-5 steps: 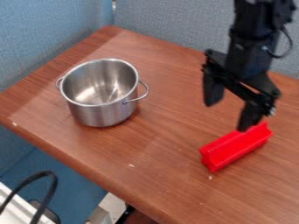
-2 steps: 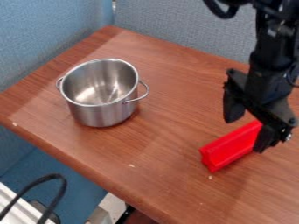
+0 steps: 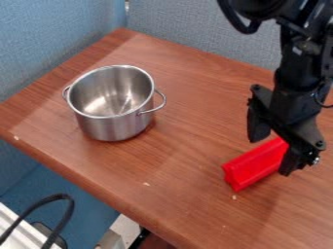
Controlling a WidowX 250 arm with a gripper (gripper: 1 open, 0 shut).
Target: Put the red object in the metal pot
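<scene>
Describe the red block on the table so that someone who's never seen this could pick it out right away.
Start at the brown wooden table and go to its right side, away from the shiny metal pot on the left. Under the open black gripper lies the red block, long and narrow. It is the only red thing there.

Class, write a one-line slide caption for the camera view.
Open claw poised over the far end of the red object, with the empty metal pot waiting across the wooden table.

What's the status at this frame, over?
Gripper open, straddling far end of red block, no grip yet. Metal pot empty, off to the left. Wooden table between them unobstructed.
</scene>
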